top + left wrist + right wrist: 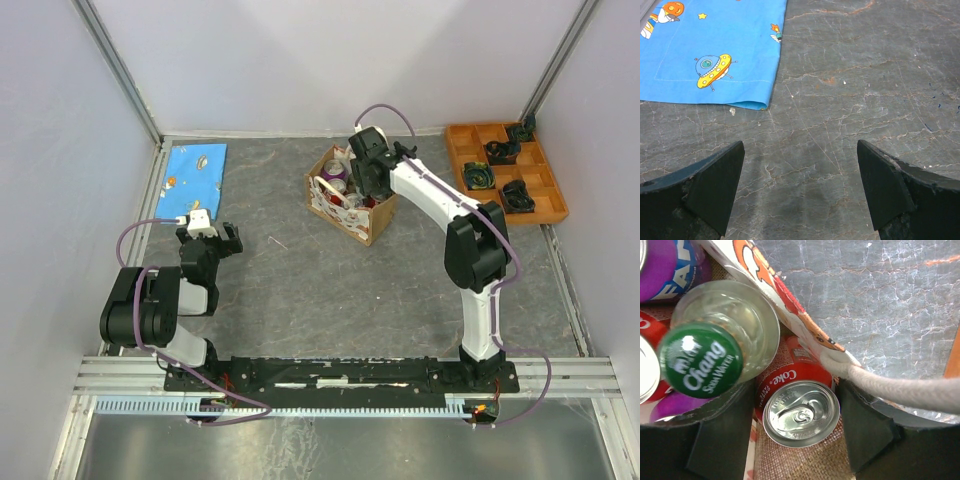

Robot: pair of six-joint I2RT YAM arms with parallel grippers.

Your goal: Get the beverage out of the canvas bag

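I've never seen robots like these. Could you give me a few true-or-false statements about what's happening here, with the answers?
1. The right tool is down inside the canvas bag. True.
2. The green-capped bottle lies outside the bag. False: it stands in the bag, beside the Coke can.
3. The left tool holds the blue cloth. False: it is open and empty over the table.
4. The Coke can sits between the right tool's fingers. True.
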